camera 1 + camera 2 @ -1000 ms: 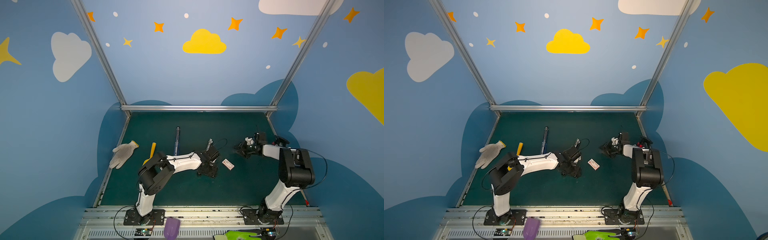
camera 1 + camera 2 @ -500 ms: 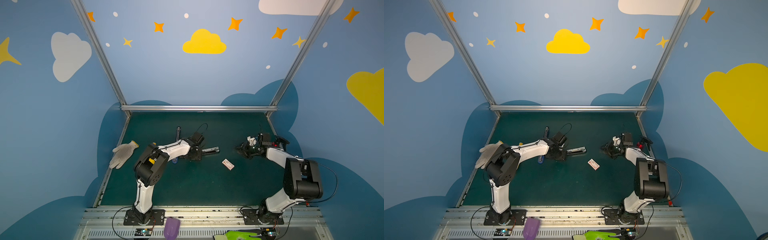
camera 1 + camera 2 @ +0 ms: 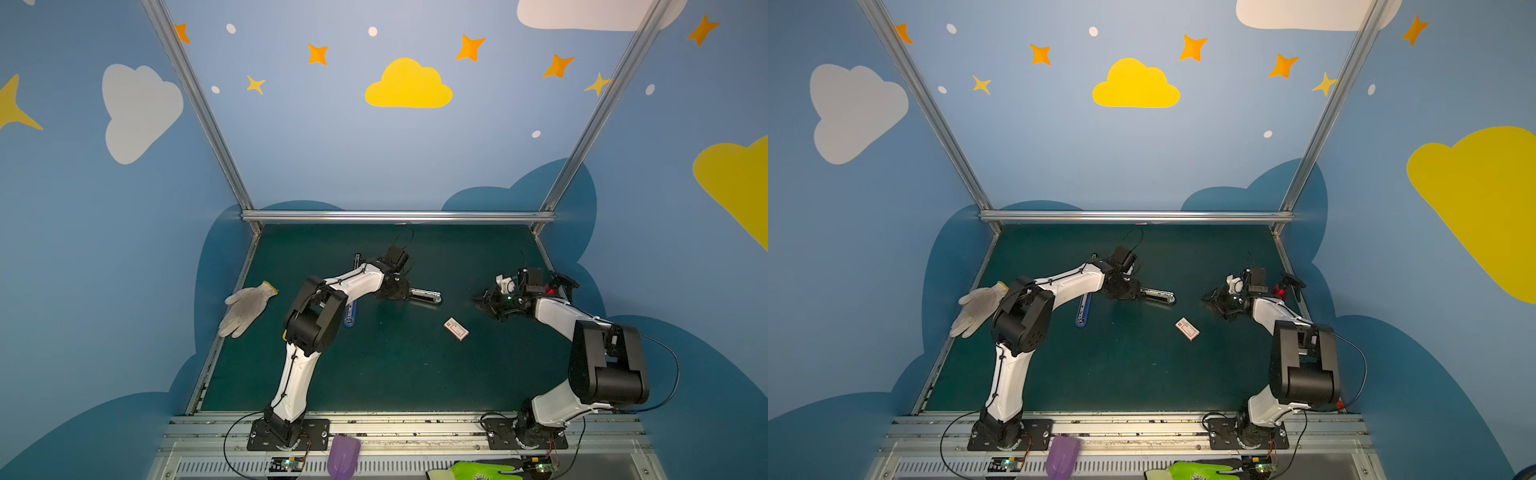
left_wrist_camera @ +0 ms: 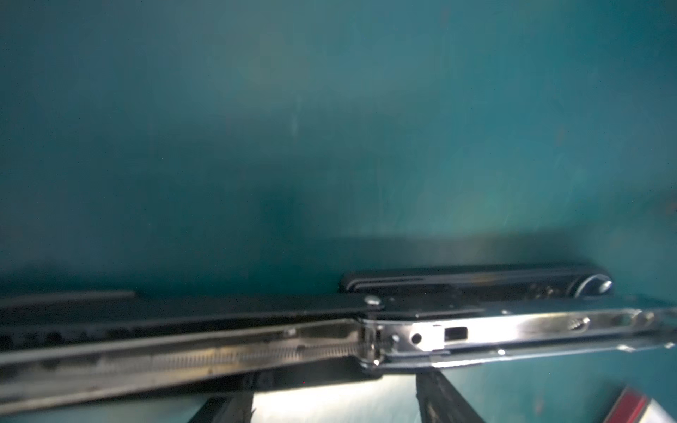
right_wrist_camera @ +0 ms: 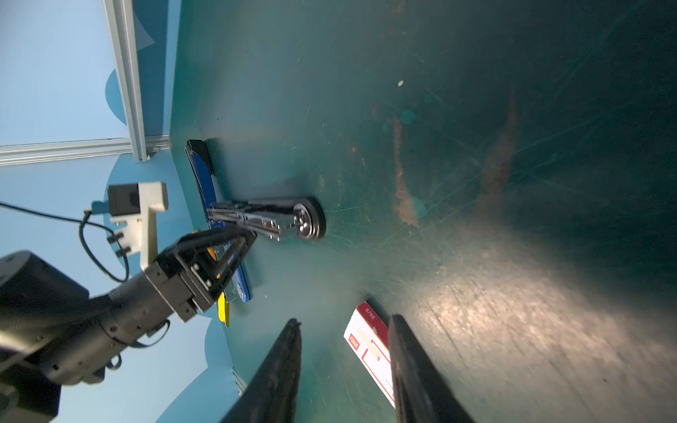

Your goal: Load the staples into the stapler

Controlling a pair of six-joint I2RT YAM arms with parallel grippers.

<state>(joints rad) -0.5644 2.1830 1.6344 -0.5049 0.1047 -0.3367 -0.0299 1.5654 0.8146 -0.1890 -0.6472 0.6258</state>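
Both left claw (image 3: 407,291) and right claw (image 5: 344,322) are spread empty; black-and-silver metal stapler (image 3: 426,294) lies opened; white red-marked staple box (image 3: 456,329), its five o'clock, probably must be gripped next.

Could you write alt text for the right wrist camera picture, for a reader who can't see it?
Two dark fingers of the right end effector stand apart over a green table, with a small white-and-red box lying beyond them. Farther off, the left end effector is at an opened black-and-silver stapler.
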